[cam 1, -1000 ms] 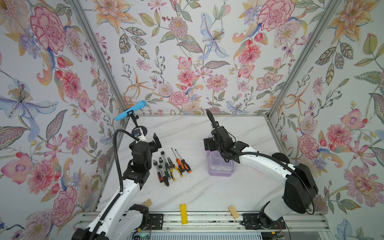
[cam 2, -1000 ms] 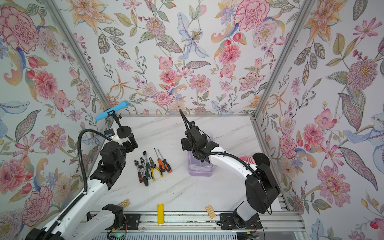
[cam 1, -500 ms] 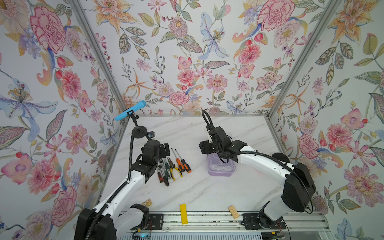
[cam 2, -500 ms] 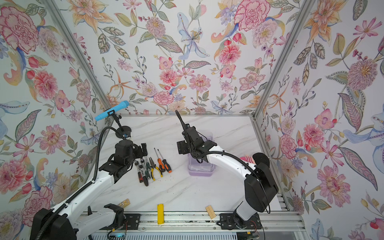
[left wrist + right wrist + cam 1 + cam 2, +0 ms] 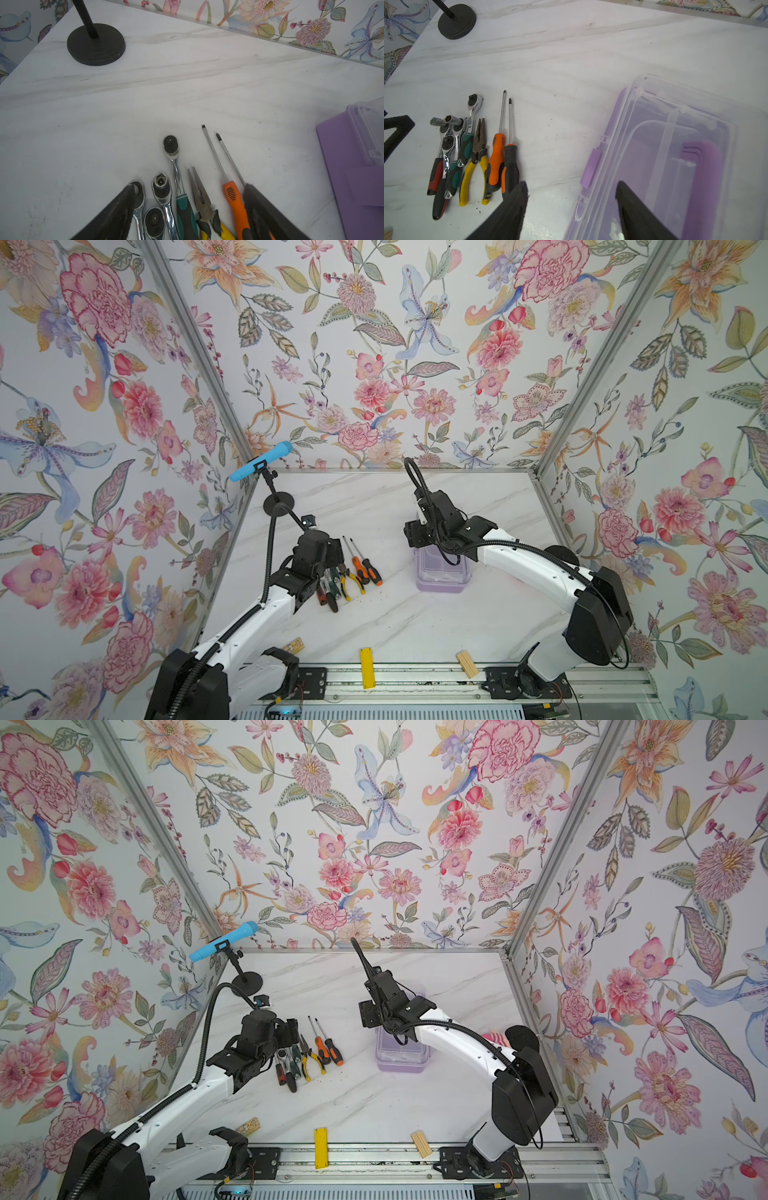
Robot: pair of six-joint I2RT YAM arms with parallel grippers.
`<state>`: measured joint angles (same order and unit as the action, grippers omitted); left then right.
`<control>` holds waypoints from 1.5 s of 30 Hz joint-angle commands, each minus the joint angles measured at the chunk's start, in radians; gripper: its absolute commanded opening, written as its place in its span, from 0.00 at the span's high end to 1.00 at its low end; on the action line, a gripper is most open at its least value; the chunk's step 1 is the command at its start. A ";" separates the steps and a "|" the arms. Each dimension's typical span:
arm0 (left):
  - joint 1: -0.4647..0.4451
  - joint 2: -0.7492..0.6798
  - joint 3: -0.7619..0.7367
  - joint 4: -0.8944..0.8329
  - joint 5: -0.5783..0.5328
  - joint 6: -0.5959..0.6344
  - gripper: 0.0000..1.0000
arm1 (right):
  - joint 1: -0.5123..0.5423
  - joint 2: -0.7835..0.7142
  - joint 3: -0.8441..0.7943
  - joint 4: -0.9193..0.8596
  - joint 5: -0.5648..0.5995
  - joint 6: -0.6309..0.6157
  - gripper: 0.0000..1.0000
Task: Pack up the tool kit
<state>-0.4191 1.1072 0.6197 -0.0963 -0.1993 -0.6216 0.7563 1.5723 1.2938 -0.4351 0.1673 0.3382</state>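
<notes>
The tool kit case [image 5: 442, 576] has a lilac base and a clear lid [image 5: 675, 135] lying on it, with a purple latch [image 5: 591, 168] on its long side. Left of it, in a row, lie the ratchets [image 5: 170, 145], the yellow-handled pliers [image 5: 475, 166] and two orange-black screwdrivers [image 5: 496, 160]. My left gripper [image 5: 189, 187] hangs open low over this row, straddling the tool heads and gripping nothing. My right gripper [image 5: 572, 185] is open above the case's latch edge, one finger over the table and one over the lid. Both grippers show in the top views [image 5: 332, 558] [image 5: 368, 1015].
A black microphone stand [image 5: 278, 502] with a blue microphone [image 5: 261, 462] stands at the back left. Along the front edge lie a flat yellow bar [image 5: 366, 662], a small wooden block [image 5: 467, 664] and a small tan piece [image 5: 294, 644].
My left arm has reached forward and down until its gripper is over the row of tools. My right gripper has shifted a little left over the case. Both sets of jaws have narrowed somewhat.
</notes>
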 commanded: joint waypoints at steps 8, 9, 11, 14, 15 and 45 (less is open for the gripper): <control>-0.118 0.173 0.132 0.120 0.024 -0.014 0.14 | -0.057 -0.175 -0.068 -0.078 0.077 0.040 0.31; -0.128 0.192 0.144 0.130 0.026 -0.012 0.14 | -0.059 -0.183 -0.076 -0.079 0.077 0.041 0.31; -0.144 0.230 0.166 0.163 0.036 -0.010 0.14 | -0.077 -0.190 -0.087 -0.079 0.051 0.051 0.31; -0.156 0.284 0.191 0.220 0.077 -0.010 0.13 | -0.136 -0.204 -0.113 -0.070 -0.040 0.083 0.30; -0.160 0.299 0.194 0.243 0.094 -0.012 0.13 | -0.152 -0.209 -0.124 -0.060 -0.074 0.091 0.31; -0.199 0.493 0.209 0.490 0.274 -0.050 0.16 | -0.346 -0.174 -0.423 0.476 -0.608 0.259 0.43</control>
<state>-0.6090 1.5929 0.8169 0.3645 0.0509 -0.6632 0.4133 1.3842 0.8886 -0.0528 -0.3763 0.5632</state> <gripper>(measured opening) 0.845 0.571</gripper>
